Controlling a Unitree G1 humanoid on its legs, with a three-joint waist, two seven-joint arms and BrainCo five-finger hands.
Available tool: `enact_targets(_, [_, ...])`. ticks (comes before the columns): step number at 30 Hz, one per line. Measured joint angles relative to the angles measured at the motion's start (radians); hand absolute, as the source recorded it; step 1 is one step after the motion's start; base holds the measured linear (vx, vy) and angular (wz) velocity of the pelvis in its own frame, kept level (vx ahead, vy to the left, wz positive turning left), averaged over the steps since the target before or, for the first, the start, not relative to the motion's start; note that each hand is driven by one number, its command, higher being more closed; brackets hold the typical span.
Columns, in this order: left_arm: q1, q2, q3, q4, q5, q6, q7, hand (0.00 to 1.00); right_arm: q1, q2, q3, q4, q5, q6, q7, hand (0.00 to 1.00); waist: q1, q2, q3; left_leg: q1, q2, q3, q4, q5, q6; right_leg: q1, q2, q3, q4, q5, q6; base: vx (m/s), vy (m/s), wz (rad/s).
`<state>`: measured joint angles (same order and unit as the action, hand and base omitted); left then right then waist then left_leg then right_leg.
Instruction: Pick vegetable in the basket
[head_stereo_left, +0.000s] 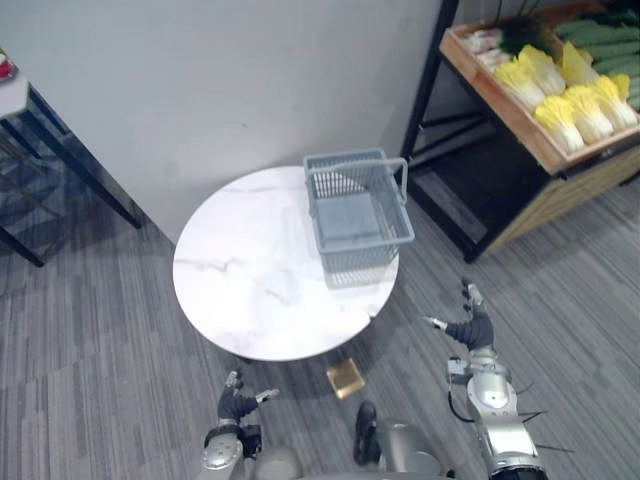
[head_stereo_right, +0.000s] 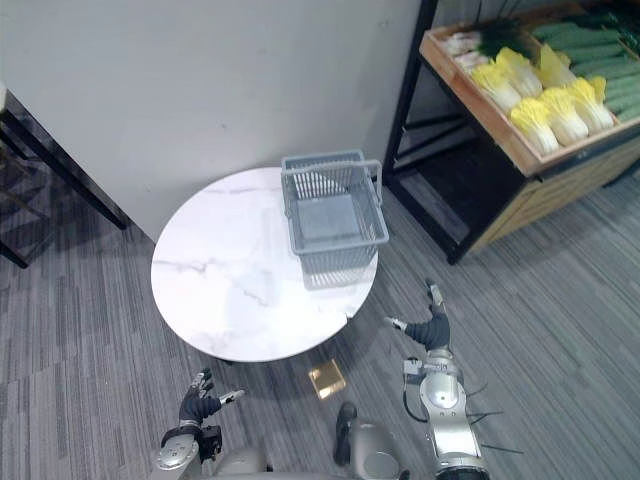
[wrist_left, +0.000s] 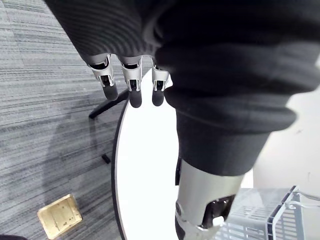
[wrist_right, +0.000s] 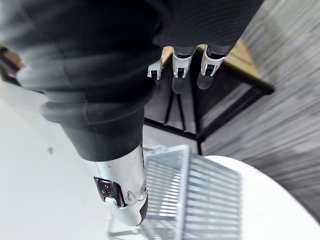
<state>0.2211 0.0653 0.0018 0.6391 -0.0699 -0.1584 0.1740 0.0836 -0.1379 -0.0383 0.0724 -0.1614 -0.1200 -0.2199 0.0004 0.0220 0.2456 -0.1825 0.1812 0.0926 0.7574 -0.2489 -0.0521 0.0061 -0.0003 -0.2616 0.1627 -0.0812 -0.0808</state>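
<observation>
An empty grey wire basket (head_stereo_left: 355, 215) stands on the right side of a round white marble table (head_stereo_left: 250, 280). Yellow-green cabbages (head_stereo_left: 565, 95) and dark green vegetables (head_stereo_left: 610, 45) lie in a wooden crate shelf (head_stereo_left: 520, 125) at the far right. My right hand (head_stereo_left: 468, 325) is held high over the carpet to the right of the table, fingers straight and holding nothing. My left hand (head_stereo_left: 238, 400) is low in front of the table's near edge, fingers relaxed and empty. Both hands are well away from the vegetables.
A black metal rack (head_stereo_left: 440, 190) carries the crate, beside the table. A small yellow block (head_stereo_left: 346, 378) lies on the carpet under the table's near edge. A dark-legged table (head_stereo_left: 40, 130) stands at the far left by the white wall.
</observation>
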Motion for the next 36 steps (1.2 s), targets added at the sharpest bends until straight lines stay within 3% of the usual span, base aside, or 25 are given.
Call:
enact_targets(1, [0.003,0.001,0.002,0.001,0.003,0.002,0.000,0.00,-0.004,-0.011,-0.001,0.000,-0.015,0.000,-0.001,0.00,0.016,0.003,0.000,-0.011,-0.014,-0.005,-0.142,0.004,-0.006,0.014,-0.004,0.017,-0.005,0.001,0.003,0.27,0.065,-0.34])
enact_targets(2, [0.008,0.002,0.002,0.002,0.003,0.002,0.000,0.00,-0.013,-0.024,0.001,0.000,-0.035,0.000,-0.002,0.00,0.019,0.007,0.000,-0.009,-0.031,-0.013,-0.302,0.046,-0.036,0.025,-0.009,0.027,-0.007,-0.010,0.023,0.31,0.088,-0.30])
enact_targets(3, [0.012,0.001,0.001,0.003,0.003,0.002,0.000,0.00,-0.018,-0.035,0.001,-0.001,-0.044,0.000,-0.003,0.00,0.015,0.020,-0.003,-0.006,-0.036,-0.015,-0.379,0.108,-0.041,0.033,-0.003,0.029,-0.006,-0.019,0.037,0.24,0.120,-0.19])
enact_targets(4, [0.014,-0.001,0.000,0.007,0.004,0.002,-0.001,0.00,-0.023,-0.064,0.002,0.001,-0.052,0.002,-0.009,0.00,0.016,0.039,-0.007,0.003,-0.035,-0.025,-0.443,0.197,-0.023,0.050,0.014,0.044,-0.004,-0.035,0.062,0.23,0.132,-0.02])
enact_targets(6, [0.014,0.015,-0.001,0.024,0.007,-0.002,-0.003,0.00,-0.045,-0.091,0.020,-0.004,-0.089,0.003,-0.019,0.00,0.015,0.016,-0.015,0.042,-0.069,-0.010,-0.498,0.206,-0.011,0.057,-0.025,0.061,-0.007,-0.047,0.085,0.20,0.127,-0.03])
enact_targets(10, [0.016,0.045,-0.003,0.039,0.026,-0.002,-0.020,0.00,-0.202,-0.196,0.122,-0.004,-0.205,-0.007,-0.027,0.00,0.017,0.017,-0.016,0.061,-0.129,0.007,-0.610,0.247,0.021,0.021,-0.079,0.073,-0.010,-0.052,0.118,0.10,0.106,0.00])
enact_targets(18, [0.014,0.079,-0.028,0.064,0.026,-0.006,-0.012,0.00,-0.521,-0.301,0.258,0.215,-0.313,-0.007,-0.070,0.00,0.046,0.013,-0.009,0.014,-0.164,-0.014,-0.721,0.309,0.037,-0.046,-0.092,0.048,-0.050,-0.028,0.130,0.04,0.025,0.10])
enact_targets(22, [0.009,0.078,-0.039,0.064,0.024,-0.009,0.004,0.00,-0.658,-0.334,0.288,0.341,-0.322,0.014,-0.085,0.00,0.071,0.016,0.041,0.000,-0.165,-0.023,-0.731,0.321,0.041,-0.055,-0.091,0.044,-0.059,-0.021,0.127,-0.01,0.001,0.08])
enact_targets(26, [-0.003,0.077,-0.040,0.069,0.022,-0.024,0.023,0.00,-0.846,-0.406,0.315,0.466,-0.323,0.032,-0.108,0.00,0.079,0.037,0.065,-0.026,-0.165,-0.049,-0.796,0.373,0.043,-0.102,-0.089,0.025,-0.058,-0.013,0.120,-0.03,-0.006,0.16])
enact_targets(35, [-0.008,0.066,-0.040,0.106,-0.024,-0.045,0.028,0.00,-1.110,-0.490,0.383,0.697,-0.387,0.071,-0.152,0.00,0.103,0.086,0.106,-0.064,-0.167,-0.097,-0.835,0.415,0.042,-0.140,-0.085,-0.012,-0.052,-0.013,0.119,-0.02,-0.007,0.14])
enact_targets(36, [-0.008,0.063,-0.040,0.108,-0.032,-0.046,0.027,0.00,-1.130,-0.508,0.406,0.731,-0.397,0.074,-0.149,0.00,0.116,0.091,0.110,-0.069,-0.166,-0.103,-0.836,0.417,0.041,-0.145,-0.084,-0.013,-0.049,-0.013,0.119,-0.01,-0.011,0.11])
